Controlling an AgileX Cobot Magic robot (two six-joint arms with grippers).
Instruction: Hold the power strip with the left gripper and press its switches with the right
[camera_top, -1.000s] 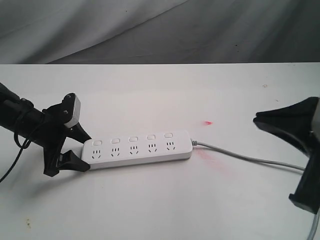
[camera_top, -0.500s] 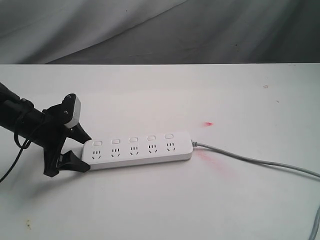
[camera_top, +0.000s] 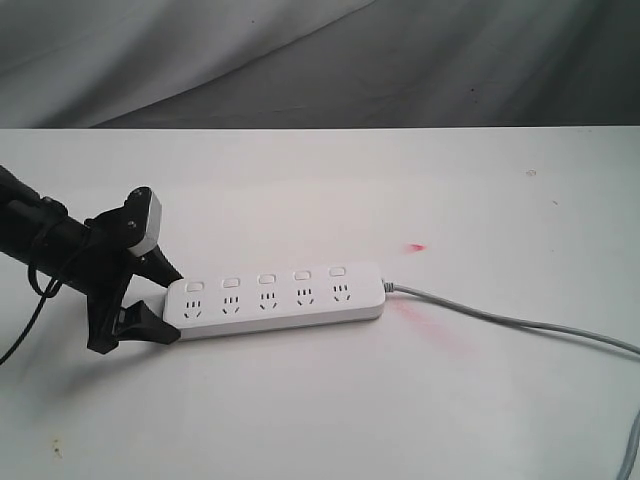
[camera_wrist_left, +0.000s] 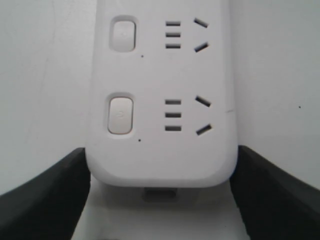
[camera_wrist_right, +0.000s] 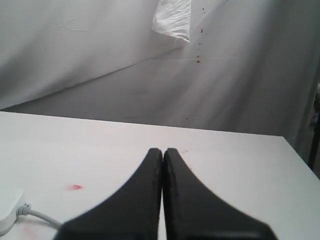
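The left gripper (camera_top: 172, 305) is pinching in its jaws the left end of the power strip (camera_top: 275, 298) lying on the surface (camera_top: 400, 400), the marks on its switches (camera_wrist_left: 120, 115) too faint to read, while the right gripper (camera_wrist_right: 163, 152), jaws pressed together, is hovering outside the exterior view.

My left gripper's fingers (camera_wrist_left: 45, 200): matt black plastic. The long white plastic power strip (camera_top: 275, 296) looks smooth, faintly glossy; the grey cloth backdrop (camera_top: 300, 60) is creased.

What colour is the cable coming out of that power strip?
Light grey cable, clearest in the exterior view.
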